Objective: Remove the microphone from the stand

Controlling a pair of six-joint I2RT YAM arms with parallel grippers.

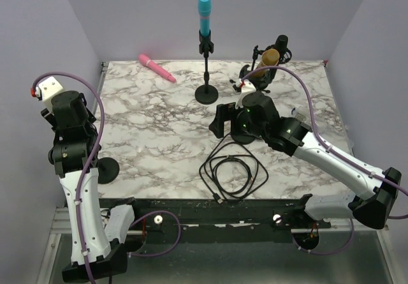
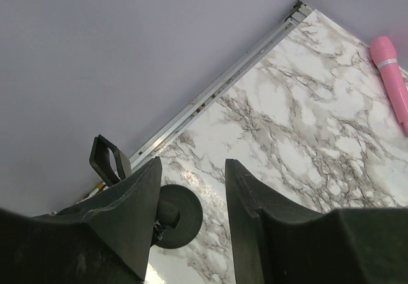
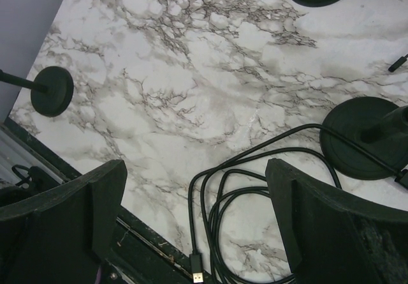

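My left jaws sit parted and empty at 9 o'clock, my right jaws hang wide over the coiled black cable [image 1: 233, 177], and a sideways tug on the turquoise microphone [image 1: 204, 16], clipped in its black round-based stand [image 1: 206, 94] at 12 o'clock, could topple both.

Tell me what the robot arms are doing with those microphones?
Neither arm is holding anything right now. The blue mic sits upright in its stand at the back of the table, so it has not been taken out yet. A pink mic lies flat near the back left. The left pincer is open beside an empty stand at the left edge. The right pincer hangs wide open over a coiled cable in the middle.
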